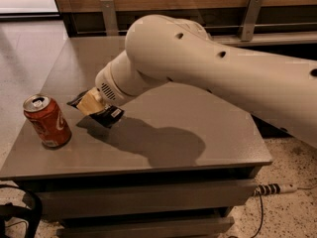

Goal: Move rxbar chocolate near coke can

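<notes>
The red coke can (pixel 47 121) stands upright near the front left edge of the grey table (pixel 198 123). My gripper (pixel 91 103) is just right of the can, with tan fingers (pixel 88 102) shut on the rxbar chocolate (pixel 106 115), a flat black-wrapped bar. The bar is held tilted just above the tabletop, a short gap away from the can. My large white arm (pixel 208 68) reaches in from the right and hides part of the table.
A wooden wall with metal brackets (pixel 109 14) runs behind the table. Drawers sit under the tabletop. A power strip and cable (pixel 275 188) lie on the speckled floor at the right. A dark cable (pixel 20 207) hangs at the lower left.
</notes>
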Controlling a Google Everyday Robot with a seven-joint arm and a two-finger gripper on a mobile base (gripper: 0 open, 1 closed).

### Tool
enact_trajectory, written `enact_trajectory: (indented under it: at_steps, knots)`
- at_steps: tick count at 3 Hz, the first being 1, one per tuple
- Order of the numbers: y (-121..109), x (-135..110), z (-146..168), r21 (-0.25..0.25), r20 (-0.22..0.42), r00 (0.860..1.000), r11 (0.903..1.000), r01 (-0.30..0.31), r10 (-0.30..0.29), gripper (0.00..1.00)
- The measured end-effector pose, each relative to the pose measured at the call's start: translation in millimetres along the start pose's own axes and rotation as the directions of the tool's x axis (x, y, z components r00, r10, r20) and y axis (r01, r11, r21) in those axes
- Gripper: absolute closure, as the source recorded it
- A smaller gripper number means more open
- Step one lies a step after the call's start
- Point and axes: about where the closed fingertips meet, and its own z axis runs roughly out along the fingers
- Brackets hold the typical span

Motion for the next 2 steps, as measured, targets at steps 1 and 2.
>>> enact_trajectory:
  at_steps: [1, 2]
  knots:
    - [1.3, -1.3, -1.5, 0.002, 0.002, 1.000, 1.0000, 0.003, -0.003, 0.83]
    - [2.8, -2.6, -3.0, 0.004, 0.003, 1.000, 1.0000, 0.007, -0.007, 0.59]
